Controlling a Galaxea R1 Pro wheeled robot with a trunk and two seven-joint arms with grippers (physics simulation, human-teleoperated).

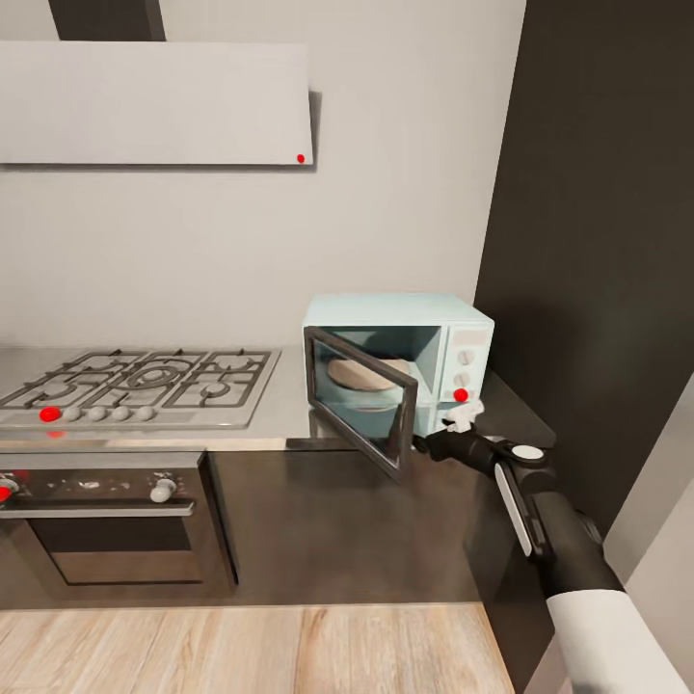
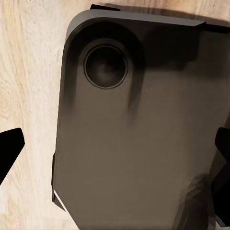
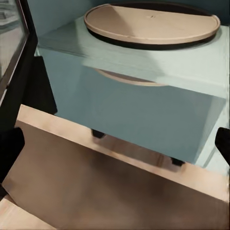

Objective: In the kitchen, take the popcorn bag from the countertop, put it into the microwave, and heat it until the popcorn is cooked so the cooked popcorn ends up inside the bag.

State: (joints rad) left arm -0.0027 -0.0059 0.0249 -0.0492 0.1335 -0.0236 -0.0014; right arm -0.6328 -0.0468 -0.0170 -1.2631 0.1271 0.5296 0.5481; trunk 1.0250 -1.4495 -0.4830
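Right arm (image 1: 540, 511) fingers (image 3: 223, 143) spread wide at microwave (image 1: 424, 323), door (image 1: 361, 400) ajar, turntable (image 3: 152, 23) bare

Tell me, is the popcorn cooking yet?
Not yet. The microwave door already stands open, and its round turntable is bare. The right gripper sits just below the microwave's front, holding nothing. Left to do: get the popcorn bag inside, shut the door and heat it.

We see the microwave (image 1: 400, 347) in smooth pale mint plastic with a dark glass door (image 1: 361, 400), its turntable (image 3: 152, 22) matt tan. The countertop (image 1: 289, 405) looks glossy grey, the hob (image 1: 135, 386) brushed steel, the floor (image 1: 241, 648) light wood grain.
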